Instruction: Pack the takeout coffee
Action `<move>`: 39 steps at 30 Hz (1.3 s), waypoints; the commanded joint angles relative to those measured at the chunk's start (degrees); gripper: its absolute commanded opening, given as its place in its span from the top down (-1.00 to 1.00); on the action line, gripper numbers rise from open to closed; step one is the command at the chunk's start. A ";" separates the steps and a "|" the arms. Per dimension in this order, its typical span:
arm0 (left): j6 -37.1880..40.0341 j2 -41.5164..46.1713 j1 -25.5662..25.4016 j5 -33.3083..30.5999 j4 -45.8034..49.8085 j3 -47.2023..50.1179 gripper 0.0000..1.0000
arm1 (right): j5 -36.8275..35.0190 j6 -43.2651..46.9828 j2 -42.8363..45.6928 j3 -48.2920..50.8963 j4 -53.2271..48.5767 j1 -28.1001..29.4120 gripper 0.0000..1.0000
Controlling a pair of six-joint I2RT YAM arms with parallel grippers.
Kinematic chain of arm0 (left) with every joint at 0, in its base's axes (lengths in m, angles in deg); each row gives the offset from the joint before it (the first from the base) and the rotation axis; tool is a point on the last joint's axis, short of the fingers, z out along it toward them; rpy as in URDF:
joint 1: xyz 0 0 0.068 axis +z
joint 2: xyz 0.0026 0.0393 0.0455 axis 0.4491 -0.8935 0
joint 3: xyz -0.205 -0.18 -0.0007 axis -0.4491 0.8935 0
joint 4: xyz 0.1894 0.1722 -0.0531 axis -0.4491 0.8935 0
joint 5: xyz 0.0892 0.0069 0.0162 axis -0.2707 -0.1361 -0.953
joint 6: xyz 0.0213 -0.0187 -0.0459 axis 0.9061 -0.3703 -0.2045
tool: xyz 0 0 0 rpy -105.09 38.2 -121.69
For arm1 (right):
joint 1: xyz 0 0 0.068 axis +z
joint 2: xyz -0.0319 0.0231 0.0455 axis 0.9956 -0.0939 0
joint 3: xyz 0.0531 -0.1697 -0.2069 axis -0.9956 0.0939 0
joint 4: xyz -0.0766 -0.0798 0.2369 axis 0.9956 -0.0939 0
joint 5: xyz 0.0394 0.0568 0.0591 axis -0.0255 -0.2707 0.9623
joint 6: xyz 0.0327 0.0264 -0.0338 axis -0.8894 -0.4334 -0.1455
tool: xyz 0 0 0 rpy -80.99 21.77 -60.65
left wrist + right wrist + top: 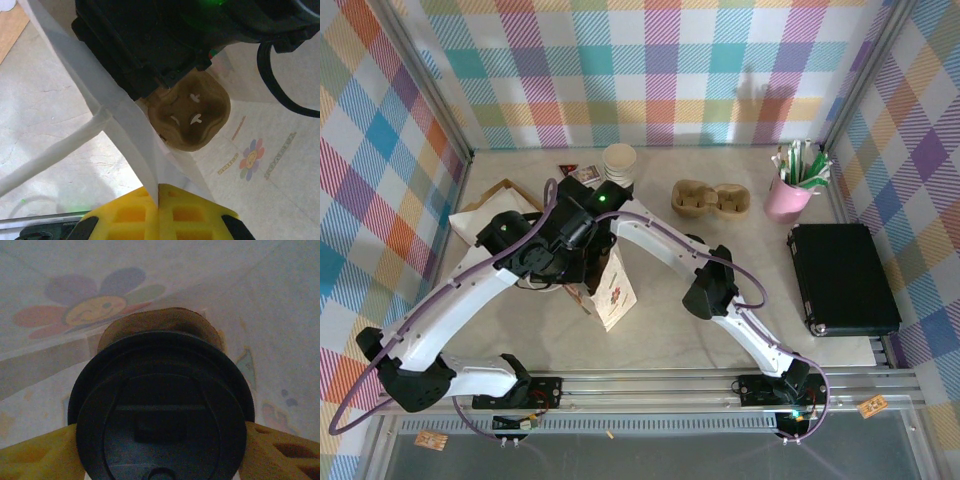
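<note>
The takeout coffee sits squarely between the yellow fingers of the right gripper, down inside the white paper bag. Its black lid spans the gap from one finger to the other. Just beyond the lid is a brown pulp tray in the bag; whether the cup rests in it I can't tell.

The bag's flower-printed walls crowd in close. Further back on the table stand a stack of cream cups, a two-cup pulp carrier and a pink cup of packets, with a black case off to the right.

The right jaws stand wide, touching the lid's rim on both sides. The left gripper has its jaws pressed together on the bag's upper edge, pinching the paper.
</note>
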 commanded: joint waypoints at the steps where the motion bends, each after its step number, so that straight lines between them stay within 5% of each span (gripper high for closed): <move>1: 4.79 0.61 -1.72 2.27 -1.72 -0.07 1.00 | -7.08 3.32 -2.36 0.75 -0.45 2.44 -0.36; 12: 6.18 1.91 -1.77 2.77 -2.93 0.53 1.00 | -10.85 5.84 3.46 0.56 -5.67 1.89 -0.16; 29: 6.61 1.58 -1.77 2.85 -2.93 -0.32 1.00 | -10.29 5.54 1.60 3.69 -4.80 2.16 -0.16; 31: 6.58 1.17 -1.78 2.42 -2.40 -1.46 0.86 | -10.11 5.24 2.38 3.14 -4.60 2.13 -0.16; 35: 6.68 0.73 -1.72 1.90 -1.89 -3.60 0.26 | -10.28 3.16 4.75 3.24 -4.25 1.63 -0.14; 39: 5.92 0.84 -1.73 1.68 -1.59 -4.54 0.06 | -10.31 2.95 6.23 3.33 -4.22 1.46 -0.13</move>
